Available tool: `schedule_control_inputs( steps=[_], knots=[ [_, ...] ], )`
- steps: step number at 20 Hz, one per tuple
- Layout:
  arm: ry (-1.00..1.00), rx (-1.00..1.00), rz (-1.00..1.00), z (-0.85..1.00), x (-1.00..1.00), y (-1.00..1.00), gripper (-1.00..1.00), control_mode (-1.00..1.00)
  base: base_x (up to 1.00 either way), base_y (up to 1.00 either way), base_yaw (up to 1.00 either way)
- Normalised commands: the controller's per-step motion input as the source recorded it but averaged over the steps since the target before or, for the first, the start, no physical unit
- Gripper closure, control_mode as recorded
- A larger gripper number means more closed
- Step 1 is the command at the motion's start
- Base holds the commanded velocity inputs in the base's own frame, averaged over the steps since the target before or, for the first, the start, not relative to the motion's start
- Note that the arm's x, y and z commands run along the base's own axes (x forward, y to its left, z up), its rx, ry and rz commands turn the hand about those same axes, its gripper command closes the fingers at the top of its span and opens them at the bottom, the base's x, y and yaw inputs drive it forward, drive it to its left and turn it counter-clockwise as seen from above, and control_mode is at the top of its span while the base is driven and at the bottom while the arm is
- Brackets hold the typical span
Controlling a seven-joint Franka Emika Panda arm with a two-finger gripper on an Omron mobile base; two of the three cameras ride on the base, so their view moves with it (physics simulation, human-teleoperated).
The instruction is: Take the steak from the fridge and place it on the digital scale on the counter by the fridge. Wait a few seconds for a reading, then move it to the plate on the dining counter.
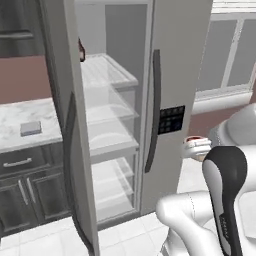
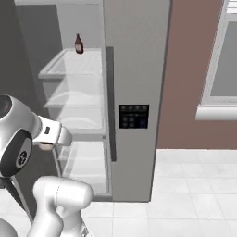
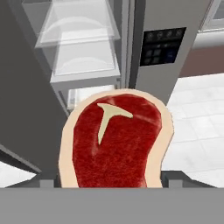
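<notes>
Steak clamped in tool, outside open fridge; next, carry left to scale on worktop.

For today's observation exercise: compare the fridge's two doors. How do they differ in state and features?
The left door is swung open, showing the white shelves; the right door is shut. The right door carries a dark control panel; no panel shows on the left door. Both are grey with long dark handles.

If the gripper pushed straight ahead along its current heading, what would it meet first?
Probably the grey fridge: beyond the red, tan-rimmed steak held in the gripper, the hand view looks at the fridge's lower clear shelves and door edge. Depth is unclear, so which one comes first is uncertain.
</notes>
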Motion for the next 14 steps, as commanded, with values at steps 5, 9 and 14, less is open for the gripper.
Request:
schedule_control_inputs(
  steps=[5, 9, 14],
  knots=[
    [0.0, 0.0, 0.0, 0.0, 0.0, 0.0, 1.0, 1.0, 0.18, 0.5, -0.52],
    [0.0, 0.0, 0.0, 0.0, 0.0, 0.0, 1.0, 1.0, 0.51, 0.33, -0.53],
    [0.0, 0.0, 0.0, 0.0, 0.0, 0.0, 1.0, 1.0, 0.19, 0.27, -0.63]
  ],
)
